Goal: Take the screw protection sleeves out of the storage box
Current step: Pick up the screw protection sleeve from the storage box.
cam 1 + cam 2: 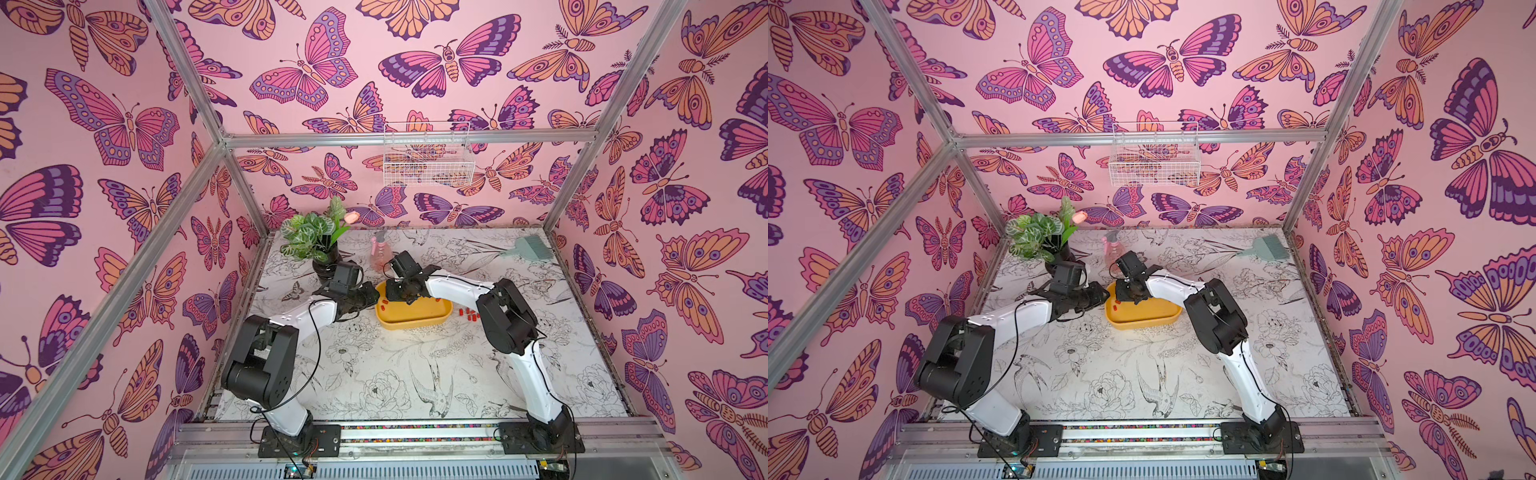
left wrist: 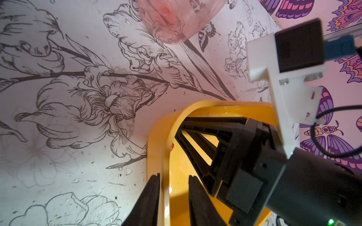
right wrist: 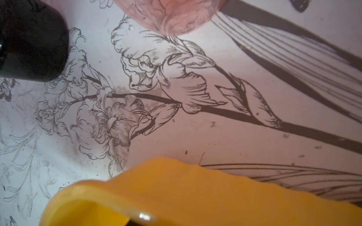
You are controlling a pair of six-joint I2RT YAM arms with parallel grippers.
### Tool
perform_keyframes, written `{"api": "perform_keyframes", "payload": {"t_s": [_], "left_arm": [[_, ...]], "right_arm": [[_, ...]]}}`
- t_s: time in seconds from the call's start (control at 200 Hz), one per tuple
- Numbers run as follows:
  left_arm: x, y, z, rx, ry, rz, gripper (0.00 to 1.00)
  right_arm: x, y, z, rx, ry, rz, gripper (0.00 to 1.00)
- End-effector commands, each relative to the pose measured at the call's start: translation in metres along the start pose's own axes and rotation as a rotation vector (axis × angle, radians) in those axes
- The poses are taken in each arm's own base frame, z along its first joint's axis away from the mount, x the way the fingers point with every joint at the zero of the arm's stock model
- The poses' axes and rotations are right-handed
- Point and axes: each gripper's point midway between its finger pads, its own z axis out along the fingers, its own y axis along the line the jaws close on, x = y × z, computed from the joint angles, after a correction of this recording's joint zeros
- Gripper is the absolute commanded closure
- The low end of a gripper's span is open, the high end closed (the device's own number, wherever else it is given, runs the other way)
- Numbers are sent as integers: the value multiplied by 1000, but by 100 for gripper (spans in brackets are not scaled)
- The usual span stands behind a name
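Observation:
The yellow storage box [image 1: 415, 322] [image 1: 1142, 322] lies mid-table. My left gripper [image 1: 374, 297] [image 2: 174, 175] is at its left end, one finger outside the rim [image 2: 156, 125] and one inside, part open. From the right, my right gripper [image 1: 392, 298] reaches down into the box's left part; its black fingers [image 2: 195, 140] show in the left wrist view, but their gap is unclear. Two red screw protection sleeves [image 1: 382, 306] [image 1: 1116, 306] lie inside by the left wall, one of them right at those fingertips [image 2: 172, 147]. Several more sleeves [image 1: 468, 314] lie on the table right of the box. The right wrist view shows mostly the table top, with the box's wall [image 3: 195, 185] at the bottom.
Just behind the box stand a pink spray bottle [image 1: 380, 253] [image 2: 176, 19] and a dark vase with a leafy plant [image 1: 324, 266] [image 3: 33, 39]. A green brush [image 1: 528, 249] lies at the back right. A white wire basket [image 1: 428, 160] hangs on the back wall.

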Motion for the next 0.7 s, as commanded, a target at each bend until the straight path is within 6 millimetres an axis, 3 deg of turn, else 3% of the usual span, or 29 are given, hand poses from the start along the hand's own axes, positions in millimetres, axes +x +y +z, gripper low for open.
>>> {"api": "perform_keyframes", "payload": {"t_s": [0.0, 0.696], "left_arm": [[3, -2, 3, 0, 23, 16, 69], [4, -3, 2, 2, 22, 19, 69]], "right_arm": [[4, -4, 10, 27, 12, 19, 67], [5, -5, 12, 44, 12, 24, 87]]}}
